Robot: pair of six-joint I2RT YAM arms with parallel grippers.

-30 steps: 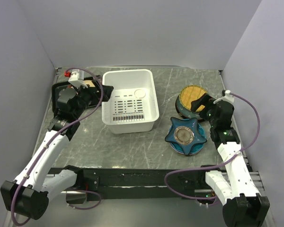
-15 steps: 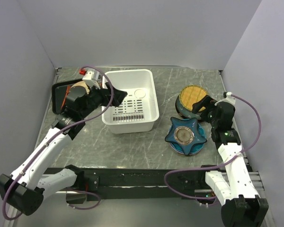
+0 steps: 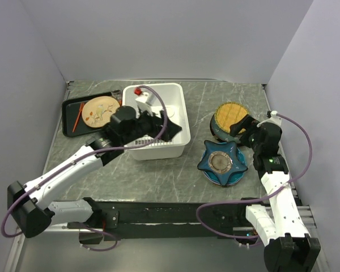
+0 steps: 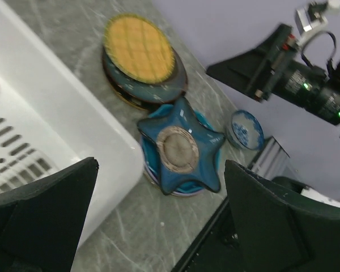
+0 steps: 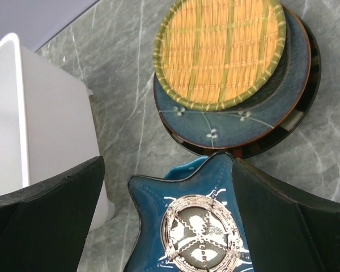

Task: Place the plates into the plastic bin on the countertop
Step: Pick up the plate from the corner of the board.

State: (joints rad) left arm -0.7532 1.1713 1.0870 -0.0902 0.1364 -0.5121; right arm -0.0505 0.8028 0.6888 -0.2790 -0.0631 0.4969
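On a grey-green marbled countertop point(image 3: 215, 96) between pale walls, the left gripper point(image 3: 169, 130) has swung from the black tray point(image 3: 69, 107) across the plastic bin point(image 3: 178, 96), jaws wide and empty. It now faces the blue star-shaped plate point(image 3: 221, 162) just right of the bin. The right gripper point(image 3: 239, 126), equally wide and empty, hovers over the yellow woven plate point(image 3: 230, 116). No plate appears binned yet.

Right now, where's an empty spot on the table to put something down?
The biggest bare patch of countertop lies on the near side of the plastic bin, left of the star plate. Another lies behind the yellow woven plate. It's crowded on the right, where those plates sit close together.
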